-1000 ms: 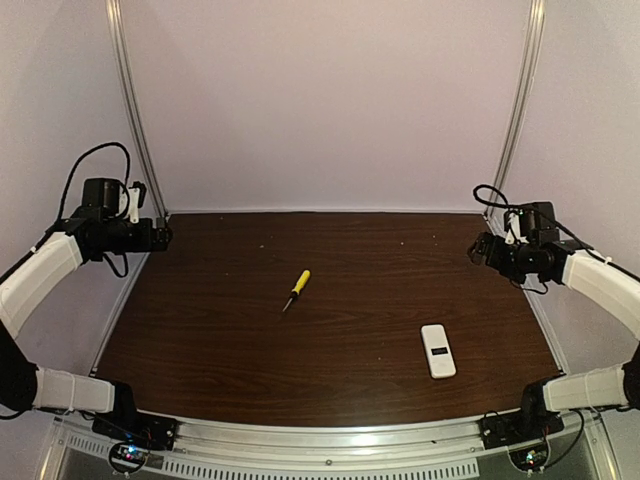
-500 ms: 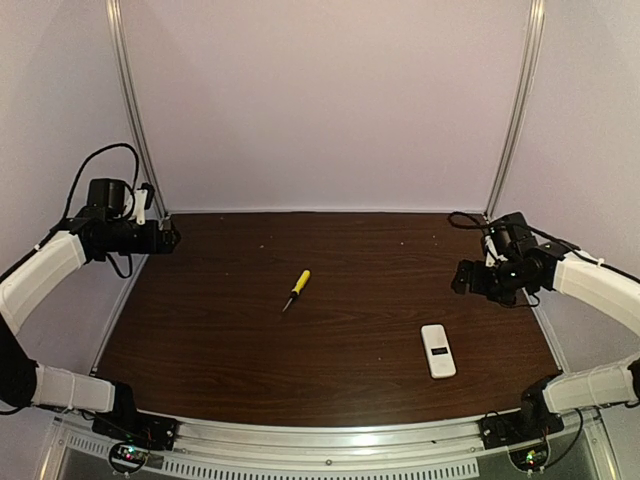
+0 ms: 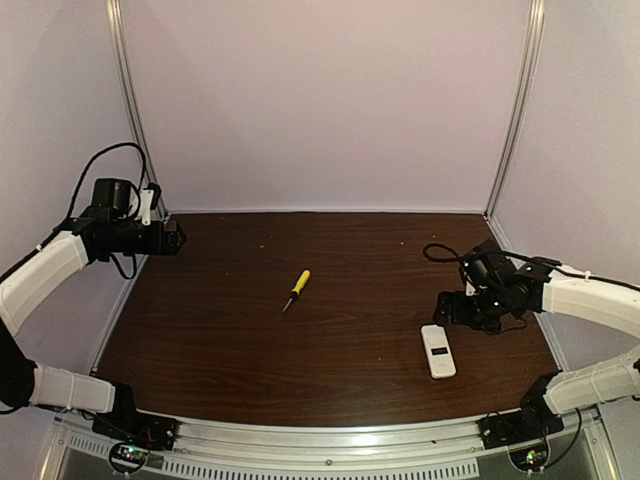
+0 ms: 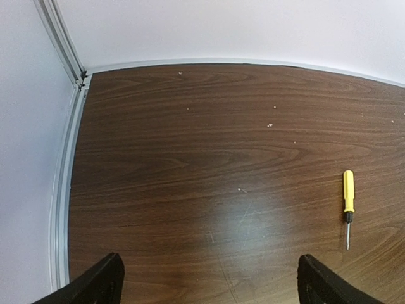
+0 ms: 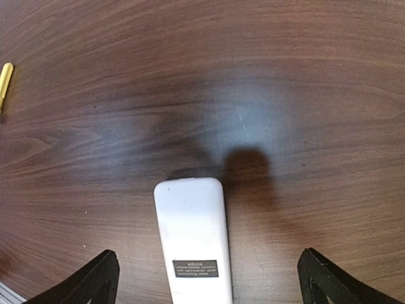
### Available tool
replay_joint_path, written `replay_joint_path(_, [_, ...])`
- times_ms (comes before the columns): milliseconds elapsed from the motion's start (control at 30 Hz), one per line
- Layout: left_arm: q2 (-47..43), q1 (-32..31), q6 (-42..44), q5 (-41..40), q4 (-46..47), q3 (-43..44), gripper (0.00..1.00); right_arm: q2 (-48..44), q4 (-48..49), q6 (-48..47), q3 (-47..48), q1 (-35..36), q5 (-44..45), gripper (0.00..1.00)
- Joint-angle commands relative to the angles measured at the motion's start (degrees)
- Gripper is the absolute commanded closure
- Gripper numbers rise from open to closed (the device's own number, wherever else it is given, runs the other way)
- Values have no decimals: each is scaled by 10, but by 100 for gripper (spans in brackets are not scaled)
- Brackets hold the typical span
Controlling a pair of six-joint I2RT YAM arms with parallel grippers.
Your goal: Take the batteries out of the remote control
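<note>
The remote control [image 3: 437, 350] is a small flat white slab lying on the brown table at the front right. In the right wrist view the remote [image 5: 192, 228] shows a small dark label, and its cover looks closed. No batteries show in any view. My right gripper [image 3: 447, 306] is open and hovers just behind the remote. In its own view the right gripper [image 5: 209, 278] has its jaws wide apart on either side of the remote, above it. My left gripper [image 3: 177, 240] is open and empty, high at the far left, and in its own view the left gripper [image 4: 209, 282] is over bare wood.
A yellow-handled screwdriver [image 3: 296, 287] lies mid-table, also in the left wrist view [image 4: 348, 204] and at the right wrist view's left edge [image 5: 5, 79]. A metal rail [image 4: 63, 190] borders the table's left side. Pale walls close the back and sides.
My right arm has swung from the right wall down and left to just behind the remote. My left gripper has edged slightly right. Remote and screwdriver have not moved.
</note>
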Motion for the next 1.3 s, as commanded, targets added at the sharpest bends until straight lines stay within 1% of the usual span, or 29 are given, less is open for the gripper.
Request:
replay_joint_path(0, [-9, -7, 9, -14, 13, -6, 3, 5, 0, 51, -24, 37, 2, 0])
replay_joint_path(67, [-8, -11, 9, -16, 13, -7, 3, 13, -19, 36, -18, 47, -13, 0])
replay_joint_path(167, [-9, -19, 9, -17, 13, -7, 3, 20, -62, 21, -15, 54, -3, 0])
replay_joint_path(333, [-12, -28, 9, -28, 13, -7, 3, 20, -95, 33, -8, 69, -3, 0])
replay_joint_path(533, [-12, -32, 11, -44, 13, -8, 3, 11, -50, 109, -44, 115, -10, 0])
replay_joint_path(600, [-9, -32, 11, -53, 11, -4, 3, 22, -54, 123, -46, 133, -3, 0])
replay_joint_path(667, [-13, -32, 10, -72, 11, -4, 3, 31, -61, 134, -44, 150, 24, 0])
replay_joint_path(800, [-12, -32, 9, -72, 12, -6, 3, 36, -55, 162, -50, 171, 43, 0])
replay_joint_path(1267, [-9, -32, 9, -83, 12, -4, 3, 81, -32, 167, -54, 193, 58, 1])
